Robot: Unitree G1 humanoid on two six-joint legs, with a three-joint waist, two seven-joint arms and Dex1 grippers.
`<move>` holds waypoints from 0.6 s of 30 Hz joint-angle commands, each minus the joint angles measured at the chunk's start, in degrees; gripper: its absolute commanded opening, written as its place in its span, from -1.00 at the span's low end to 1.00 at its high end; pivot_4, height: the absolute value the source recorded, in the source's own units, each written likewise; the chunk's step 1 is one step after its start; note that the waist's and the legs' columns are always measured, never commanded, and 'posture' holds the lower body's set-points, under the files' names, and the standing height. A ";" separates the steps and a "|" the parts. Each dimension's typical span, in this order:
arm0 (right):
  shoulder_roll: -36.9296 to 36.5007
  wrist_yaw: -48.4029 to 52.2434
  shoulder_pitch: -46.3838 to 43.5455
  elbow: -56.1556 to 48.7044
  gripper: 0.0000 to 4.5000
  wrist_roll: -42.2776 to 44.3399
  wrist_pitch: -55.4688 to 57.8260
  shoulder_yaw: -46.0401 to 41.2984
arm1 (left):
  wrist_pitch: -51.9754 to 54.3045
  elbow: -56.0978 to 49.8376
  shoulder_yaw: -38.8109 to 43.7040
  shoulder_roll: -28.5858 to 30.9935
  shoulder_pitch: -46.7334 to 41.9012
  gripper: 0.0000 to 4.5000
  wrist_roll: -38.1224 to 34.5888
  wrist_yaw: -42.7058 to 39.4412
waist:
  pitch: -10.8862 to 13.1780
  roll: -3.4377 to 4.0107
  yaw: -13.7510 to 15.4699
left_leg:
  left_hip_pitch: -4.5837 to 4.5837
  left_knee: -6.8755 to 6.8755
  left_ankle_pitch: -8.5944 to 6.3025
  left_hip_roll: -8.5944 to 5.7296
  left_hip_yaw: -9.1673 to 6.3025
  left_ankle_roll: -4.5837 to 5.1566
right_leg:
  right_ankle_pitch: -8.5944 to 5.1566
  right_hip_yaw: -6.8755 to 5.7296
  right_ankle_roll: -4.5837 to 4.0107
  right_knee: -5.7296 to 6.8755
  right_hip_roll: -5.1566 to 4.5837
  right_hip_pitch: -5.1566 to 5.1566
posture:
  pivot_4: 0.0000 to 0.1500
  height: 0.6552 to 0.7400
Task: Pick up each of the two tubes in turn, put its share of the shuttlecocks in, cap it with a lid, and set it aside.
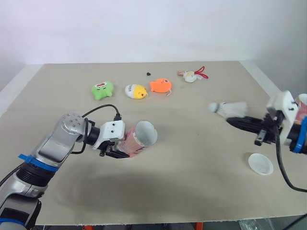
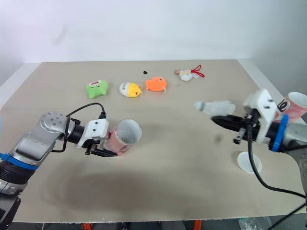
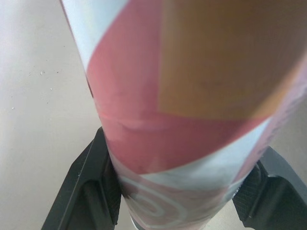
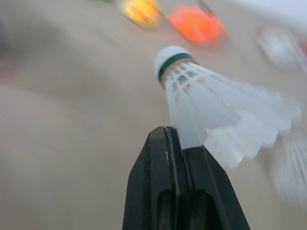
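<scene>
My left gripper [image 1: 121, 151] is shut on a pink, white and orange tube [image 1: 139, 138], held tilted low over the table with its open mouth [image 2: 128, 132] towards the right. In the left wrist view the tube [image 3: 182, 96] sits between both black fingers [image 3: 86, 191]. My right gripper [image 1: 232, 121] is shut on the feathers of a white shuttlecock [image 1: 229, 109], held in the air at the right with its cork pointing left. The shuttlecock [image 4: 211, 105] rises from the closed fingertips [image 4: 177, 158]. A white lid [image 1: 260, 164] lies on the table below the right arm. A second tube [image 2: 293, 106] stands at the right edge.
Along the back of the beige table [image 1: 192, 191] lie a green plush [image 1: 102, 90], a yellow and white plush [image 1: 135, 91], an orange plush [image 1: 160, 85], a small white toy with a red cord [image 1: 192, 75] and a tiny black item [image 1: 148, 74].
</scene>
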 commanded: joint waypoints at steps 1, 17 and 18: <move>-0.72 2.35 -5.36 -8.31 -0.99 1.24 0.19 9.66 | -0.84 1.09 -2.54 -0.60 0.12 0.08 0.48 -0.93 | -0.01 -0.01 0.11 | -0.02 0.00 0.00 0.02 -0.03 -0.01 | -0.01 -0.05 -0.02 -0.08 0.00 0.00 | 1.00 1.00; 6.71 12.77 -31.66 0.23 -0.99 -10.70 -4.94 34.18 | -1.18 1.22 -2.10 -0.24 0.32 0.08 0.45 -0.89 | -0.02 -0.11 0.14 | -0.35 -0.01 -0.32 -0.22 -0.05 0.48 | 0.06 -0.43 0.12 -0.69 -0.65 -0.02 | 1.00 1.00; 7.01 13.30 -32.38 0.91 -0.99 -11.51 -5.16 34.92 | -1.16 1.21 -2.07 -0.23 0.32 0.08 0.42 -0.88 | -0.02 -0.10 0.10 | -0.35 -0.01 -0.32 -0.22 -0.06 0.48 | 0.06 -0.43 0.12 -0.69 -0.65 -0.02 | 1.00 1.00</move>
